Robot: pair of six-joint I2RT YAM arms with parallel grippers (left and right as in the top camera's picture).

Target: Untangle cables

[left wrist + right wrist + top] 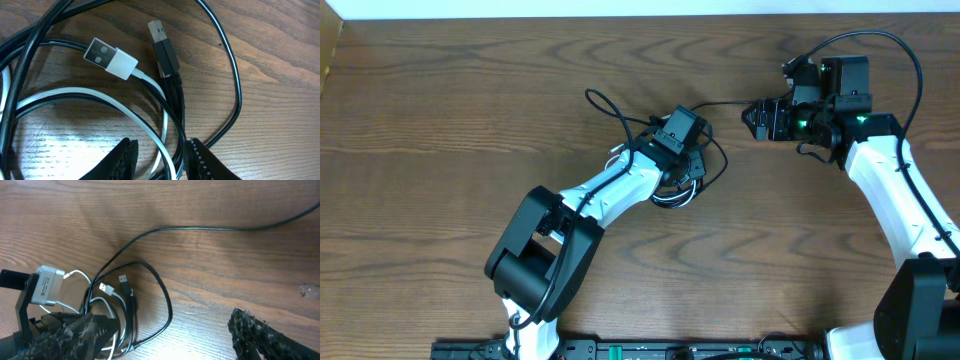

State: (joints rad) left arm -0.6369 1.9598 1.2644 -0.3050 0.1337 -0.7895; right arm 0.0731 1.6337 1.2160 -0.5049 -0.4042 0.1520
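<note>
The cables (682, 182) lay tangled on the table (440, 150). The left end effector (162, 160) straddled two strands, unclenched, probably to part them. The right end effector (758, 118) hovered near the tangle, released and empty.

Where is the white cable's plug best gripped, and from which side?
Probably grip the white plug by its square plastic housing, from above, jaws across its two long sides. It lies across a black cable with nothing over it, and the black plug sits apart beside it, leaving room.
</note>
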